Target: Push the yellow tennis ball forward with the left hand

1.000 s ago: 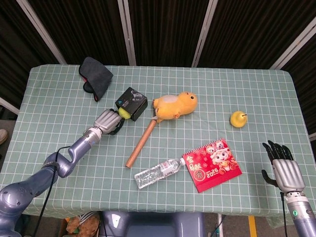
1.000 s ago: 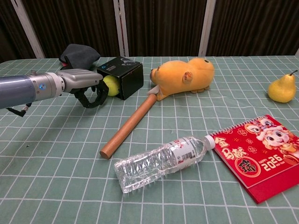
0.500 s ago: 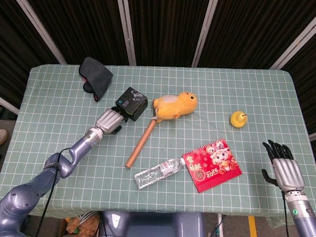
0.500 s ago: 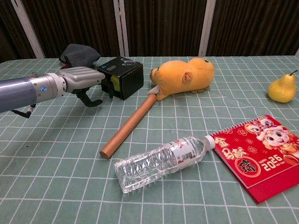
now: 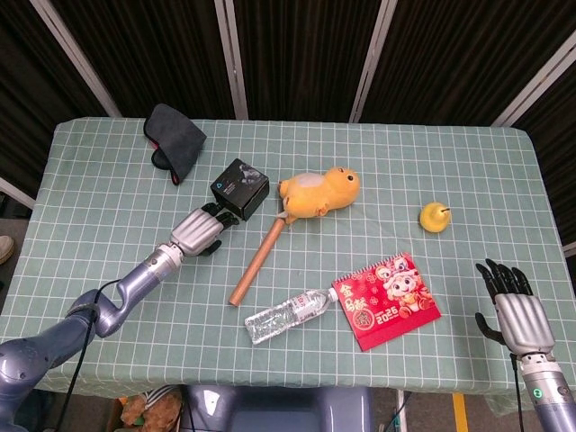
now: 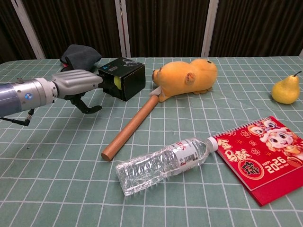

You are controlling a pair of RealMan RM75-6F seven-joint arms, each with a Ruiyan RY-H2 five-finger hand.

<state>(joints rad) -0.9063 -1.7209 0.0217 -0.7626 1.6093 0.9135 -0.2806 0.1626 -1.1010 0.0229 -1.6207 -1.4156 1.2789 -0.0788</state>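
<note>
On the green checked tablecloth (image 5: 108,189), the left hand (image 5: 200,231) lies low with its fingers stretched out flat toward the black box (image 6: 124,77), holding nothing. Only a sliver of the yellow tennis ball (image 6: 115,83) shows in the chest view, inside the open box; whether the fingertips touch it I cannot tell. Beside the box lie a wooden-handled hammer (image 5: 255,262) and an orange plush toy (image 5: 318,192). Far off at the near right corner, the right hand (image 5: 516,308) hangs with fingers spread, empty.
</note>
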